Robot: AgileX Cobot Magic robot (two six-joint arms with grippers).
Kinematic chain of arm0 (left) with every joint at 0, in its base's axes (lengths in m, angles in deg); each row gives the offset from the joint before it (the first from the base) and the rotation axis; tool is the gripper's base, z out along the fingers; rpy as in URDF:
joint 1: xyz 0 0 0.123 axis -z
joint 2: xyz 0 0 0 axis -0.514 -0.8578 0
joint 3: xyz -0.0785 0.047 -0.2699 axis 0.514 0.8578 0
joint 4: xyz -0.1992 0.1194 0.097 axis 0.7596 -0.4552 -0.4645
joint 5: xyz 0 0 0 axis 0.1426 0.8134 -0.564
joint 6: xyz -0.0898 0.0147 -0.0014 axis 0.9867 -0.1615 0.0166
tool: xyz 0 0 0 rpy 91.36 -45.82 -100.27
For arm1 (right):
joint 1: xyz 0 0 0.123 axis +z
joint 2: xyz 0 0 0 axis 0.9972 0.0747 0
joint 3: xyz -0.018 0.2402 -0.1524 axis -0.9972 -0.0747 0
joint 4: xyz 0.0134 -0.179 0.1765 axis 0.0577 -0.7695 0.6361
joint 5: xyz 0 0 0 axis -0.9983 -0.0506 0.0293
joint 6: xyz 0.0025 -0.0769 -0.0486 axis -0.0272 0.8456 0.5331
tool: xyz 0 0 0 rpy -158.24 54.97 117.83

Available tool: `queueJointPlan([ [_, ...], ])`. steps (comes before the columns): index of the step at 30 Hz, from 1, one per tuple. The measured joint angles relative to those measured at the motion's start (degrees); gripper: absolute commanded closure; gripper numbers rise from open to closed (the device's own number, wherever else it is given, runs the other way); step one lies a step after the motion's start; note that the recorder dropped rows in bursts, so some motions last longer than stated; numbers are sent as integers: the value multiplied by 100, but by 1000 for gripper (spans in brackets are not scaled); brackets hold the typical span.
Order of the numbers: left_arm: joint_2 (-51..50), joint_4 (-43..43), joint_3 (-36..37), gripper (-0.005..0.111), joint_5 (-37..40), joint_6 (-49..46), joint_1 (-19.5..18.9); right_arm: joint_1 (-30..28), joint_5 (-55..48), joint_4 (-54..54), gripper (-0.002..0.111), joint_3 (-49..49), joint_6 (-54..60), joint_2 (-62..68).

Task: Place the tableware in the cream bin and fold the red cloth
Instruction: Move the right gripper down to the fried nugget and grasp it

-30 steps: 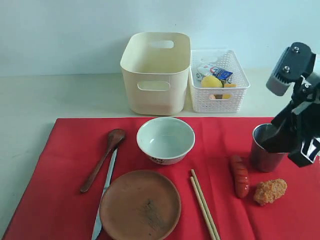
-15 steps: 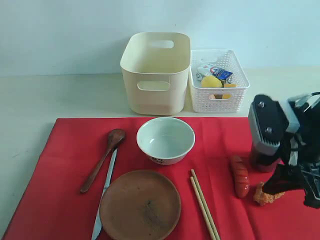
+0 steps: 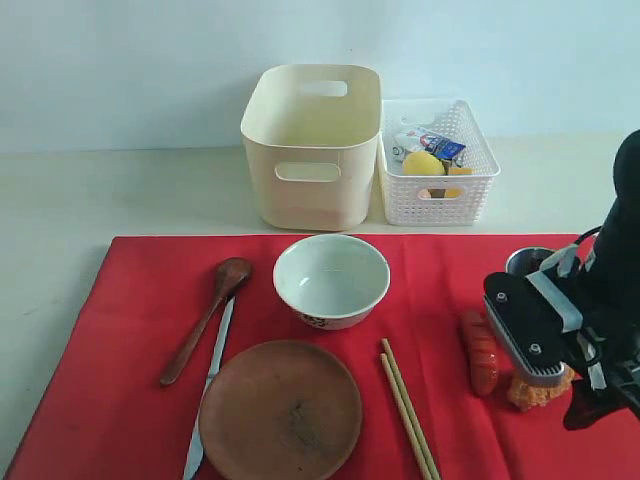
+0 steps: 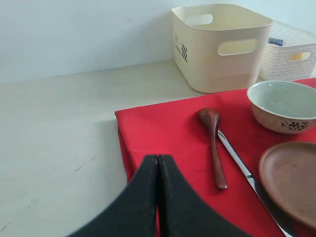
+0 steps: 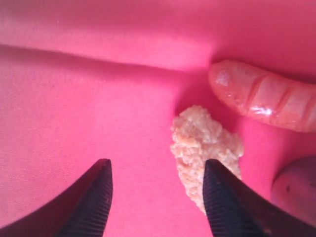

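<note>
Right gripper (image 5: 157, 165), jaws wide, low over nugget (image 5: 205, 148) at 4 o'clock from sausage (image 5: 266, 96) on cloth (image 5: 74, 98); left gripper (image 4: 158, 165) closed

Red cloth (image 3: 130, 330), spread flat, bearing: white bowl (image 3: 331, 280), upright; brown plate (image 3: 280, 410); wooden spoon (image 3: 203, 322) beside silver knife (image 3: 213, 372); chopsticks (image 3: 407, 410); steel cup (image 3: 528, 261), mostly hidden. Cream bin (image 3: 312, 150) upright behind.

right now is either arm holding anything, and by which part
Nothing is held. The left gripper is shut on nothing; the right gripper has its jaws open near the nugget, not clamping it.
</note>
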Motion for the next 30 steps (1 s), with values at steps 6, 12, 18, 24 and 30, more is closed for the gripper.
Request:
queueJointPlan([
  [6,0,0,0,107,0,0,0,0,258,-39,55,0,-34,272],
  [12,0,0,0,107,0,0,0,9,579,-39,55,0,-98,394],
  [18,0,0,0,107,0,0,0,38,908,-254,55,37,-418,597],
  [24,0,0,0,107,0,0,0,36,836,-595,59,24,-663,804],
  [30,0,0,0,107,0,0,0,66,716,-664,96,38,-897,815],
])
